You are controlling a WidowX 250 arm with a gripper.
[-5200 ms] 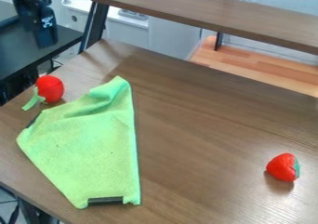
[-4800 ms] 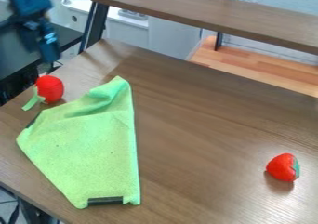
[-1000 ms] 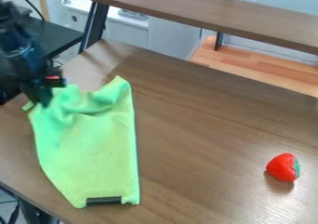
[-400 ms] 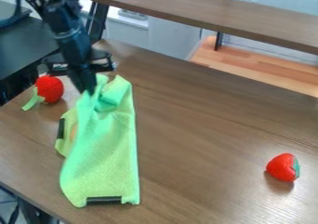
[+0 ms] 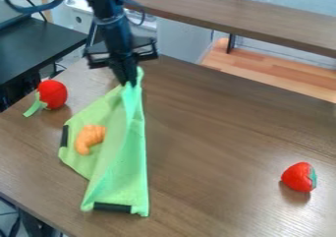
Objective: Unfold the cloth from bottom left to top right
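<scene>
The black gripper (image 5: 128, 82) hangs over the back left of the table, shut on the upper part of the green cloth (image 5: 121, 157). From there the cloth drops in a steep fold towards the front, its right edge running down to a black strip at the front end. Left of the fold, a flat layer of the cloth lies on the table with another black strip at its left edge. An orange, curved toy (image 5: 89, 138) rests on that flat layer.
A red toy with a green stem (image 5: 52, 94) sits at the table's left edge, left of the cloth. A toy strawberry (image 5: 300, 177) lies on the right of the brown table (image 5: 210, 147). A raised wooden shelf (image 5: 230, 14) runs along the back.
The gripper has taken hold of the cloth and moved right and back with it. The cloth's left part is drawn over to the right, and the orange toy has come into view.
</scene>
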